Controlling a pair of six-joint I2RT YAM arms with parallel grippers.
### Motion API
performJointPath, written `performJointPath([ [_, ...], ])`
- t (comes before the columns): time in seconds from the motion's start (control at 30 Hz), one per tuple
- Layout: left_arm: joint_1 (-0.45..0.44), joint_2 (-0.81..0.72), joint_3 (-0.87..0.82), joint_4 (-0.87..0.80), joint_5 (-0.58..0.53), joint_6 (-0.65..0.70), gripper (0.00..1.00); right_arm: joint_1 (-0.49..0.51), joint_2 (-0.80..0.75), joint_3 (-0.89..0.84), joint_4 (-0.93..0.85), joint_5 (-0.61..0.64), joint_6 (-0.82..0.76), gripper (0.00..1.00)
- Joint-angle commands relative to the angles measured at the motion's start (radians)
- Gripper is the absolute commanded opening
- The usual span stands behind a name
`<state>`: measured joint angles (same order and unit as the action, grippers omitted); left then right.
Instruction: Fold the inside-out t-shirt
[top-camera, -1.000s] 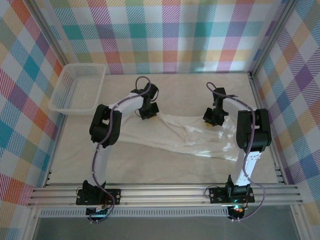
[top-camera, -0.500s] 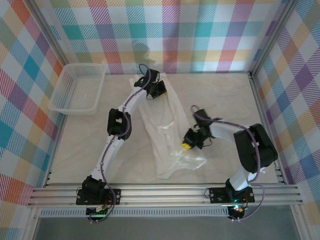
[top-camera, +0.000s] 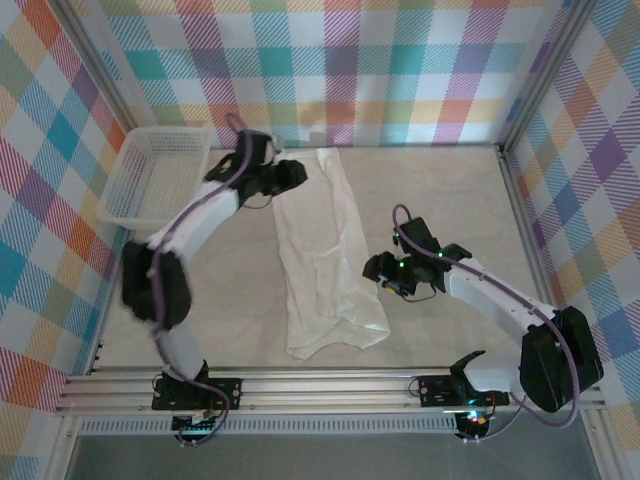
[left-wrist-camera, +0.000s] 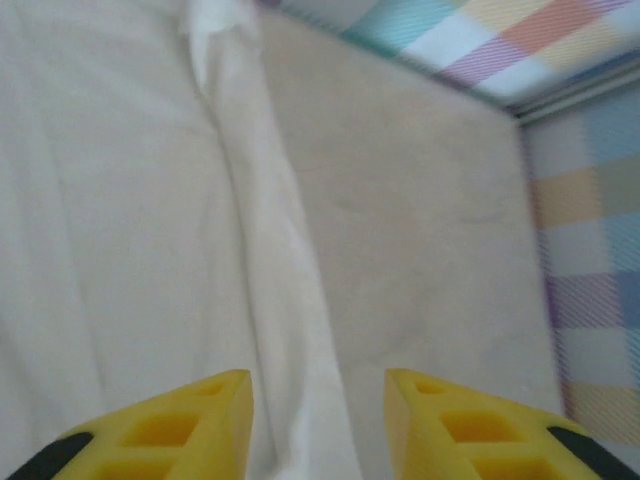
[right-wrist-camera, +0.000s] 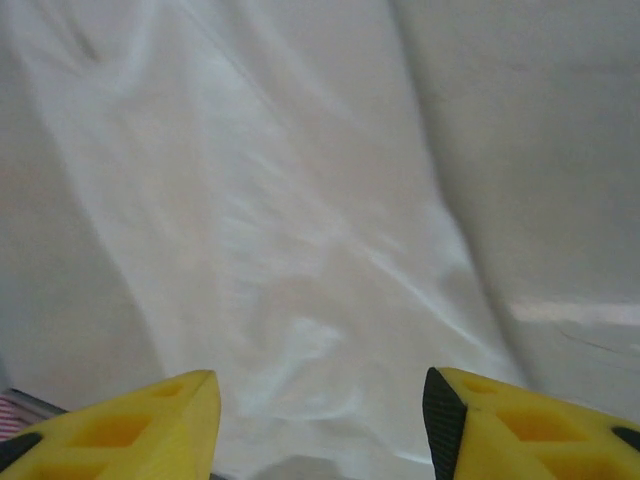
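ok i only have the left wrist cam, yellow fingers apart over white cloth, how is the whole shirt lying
Observer: In the top view the t-shirt lies as one long narrow strip down the middle of the table, running far to near.
Operator: where's the right arm
Observer: The right gripper sits at the strip's right edge, beside its near half. Its wrist view shows the fingers apart with nothing between them.
Operator: anything else on the table
Observer: A white basket sits in the far left corner, apart from the shirt.
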<state>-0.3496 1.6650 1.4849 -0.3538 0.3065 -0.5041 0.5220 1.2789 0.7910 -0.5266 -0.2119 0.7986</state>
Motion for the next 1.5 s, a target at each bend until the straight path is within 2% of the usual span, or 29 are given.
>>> performJointPath([
  [0.0, 0.004, -0.218, -0.278, 0.045, -0.019, -0.033, 0.42, 0.0, 0.06, -0.051, -0.078, -0.035, -0.166, 0.57],
  [0.13, -0.046, -0.445, -0.54, 0.016, -0.058, -0.096, 0.47, 0.0, 0.134, -0.084, -0.018, -0.094, -0.185, 0.57],
  [0.23, -0.094, -0.542, -0.672, -0.037, -0.092, -0.131, 0.51, 0.0, 0.191, -0.085, 0.026, -0.116, -0.184, 0.57],
  [0.3, -0.121, -0.587, -0.751, -0.042, -0.086, -0.168, 0.55, 0.0, 0.224, -0.085, 0.065, -0.142, -0.172, 0.53],
  [0.4, -0.154, -0.603, -0.834, -0.051, -0.037, -0.207, 0.56, 0.002, 0.238, -0.077, 0.08, -0.178, -0.154, 0.23],
  [0.47, -0.163, -0.556, -0.864, -0.085, 0.057, -0.233, 0.56, 0.003, 0.202, -0.082, 0.072, -0.196, -0.129, 0.09],
  [0.53, -0.19, -0.481, -0.885, -0.117, 0.158, -0.237, 0.56, 0.003, 0.138, -0.105, 0.074, -0.216, -0.092, 0.0],
  [0.63, -0.28, -0.459, -0.901, -0.184, 0.097, -0.249, 0.56, 0.002, 0.053, -0.148, 0.08, -0.231, -0.039, 0.0],
  [0.77, -0.302, -0.448, -0.952, -0.07, 0.146, -0.321, 0.55, 0.01, 0.005, -0.168, 0.062, -0.237, -0.002, 0.0],
  [0.97, -0.345, -0.32, -0.915, -0.01, 0.164, -0.314, 0.51, 0.017, 0.012, -0.169, 0.066, -0.234, 0.014, 0.0],
  [1.03, -0.352, -0.299, -0.906, 0.008, 0.17, -0.318, 0.46, 0.018, 0.018, -0.169, 0.068, -0.233, 0.014, 0.0],
  [1.2, -0.357, -0.319, -0.899, 0.005, 0.158, -0.322, 0.21, 0.018, 0.023, -0.178, 0.069, -0.224, 0.017, 0.0],
  [1.33, -0.358, -0.344, -0.914, 0.028, 0.17, -0.343, 0.12, 0.019, 0.033, -0.177, 0.074, -0.226, 0.019, 0.0],
  [1.43, -0.357, -0.348, -0.923, 0.012, 0.166, -0.338, 0.0, 0.019, 0.034, -0.182, 0.07, -0.221, 0.018, 0.0],
  [1.47, -0.359, -0.351, -0.925, -0.005, 0.163, -0.335, 0.0, 0.019, 0.033, -0.185, 0.068, -0.22, 0.021, 0.0],
])
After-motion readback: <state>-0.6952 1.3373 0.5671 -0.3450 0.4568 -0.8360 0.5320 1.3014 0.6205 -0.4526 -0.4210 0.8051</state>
